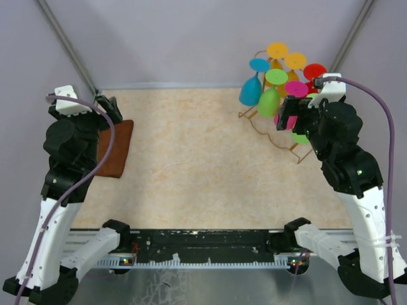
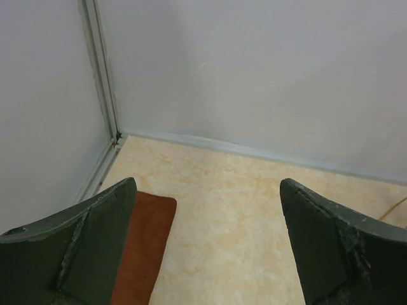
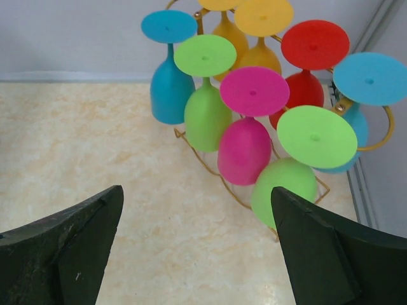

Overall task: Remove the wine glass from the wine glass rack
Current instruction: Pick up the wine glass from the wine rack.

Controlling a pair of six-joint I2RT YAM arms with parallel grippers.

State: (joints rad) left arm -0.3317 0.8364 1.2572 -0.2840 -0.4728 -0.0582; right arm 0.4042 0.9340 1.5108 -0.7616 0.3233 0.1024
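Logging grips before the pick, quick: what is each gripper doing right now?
Left gripper: open, holding nothing.
Right gripper: open, holding nothing.

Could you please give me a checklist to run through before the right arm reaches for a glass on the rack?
1. Right gripper open: ok.
2. Right gripper facing the rack: ok, the rack is straight ahead in the wrist view.
3. Pink glass hanging upside down at the front of the rack: ok.
4. Clearance beside the pink glass: cannot tell; the green glass looks pressed close to it.
5. How the pink glass's foot sits in the rack's rails: cannot tell.
6. Left gripper open and far from the rack, by the brown mat: ok.
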